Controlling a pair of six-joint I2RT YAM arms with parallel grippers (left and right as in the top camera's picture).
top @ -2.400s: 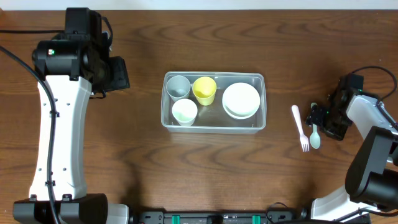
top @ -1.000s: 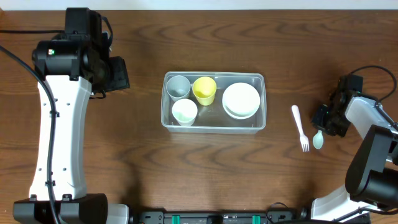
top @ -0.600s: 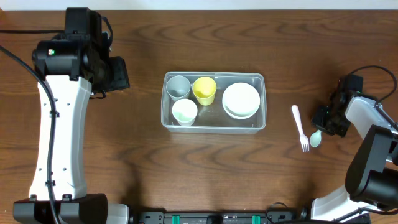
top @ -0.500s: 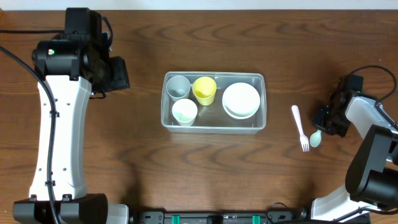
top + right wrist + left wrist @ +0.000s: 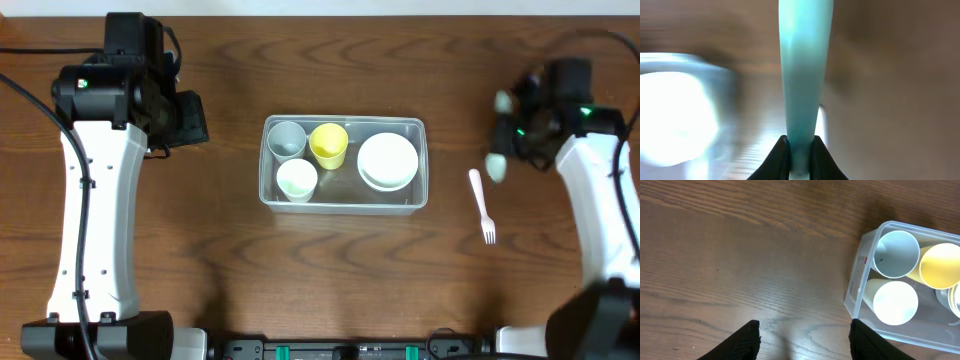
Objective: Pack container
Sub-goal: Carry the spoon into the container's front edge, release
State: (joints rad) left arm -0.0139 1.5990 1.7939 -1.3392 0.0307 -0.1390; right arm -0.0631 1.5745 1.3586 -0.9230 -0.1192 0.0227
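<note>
The clear plastic rectangular container (image 5: 345, 119) sits mid-table and is already partly packed. It holds a grey cup (image 5: 287, 138), a yellow cup (image 5: 329, 144), a white cup (image 5: 297, 180) and a stack of round white bowls (image 5: 388, 160).

Two pieces of cutlery are not yet in it. The right gripper (image 5: 800, 150) is closed tight on the handle of a pale teal plastic spoon (image 5: 802, 75). In the overhead view the spoon is blurred, to the right of the container and well apart from it. A white plastic fork (image 5: 483, 205) lies untouched on the brown wooden table (image 5: 230, 270), between the container and the right arm.

The left gripper (image 5: 805, 330) hangs to the left of the container with its fingers spread and nothing between them.

Packing therefore looks mostly done, leaving the spoon to place and the fork to fetch.
</note>
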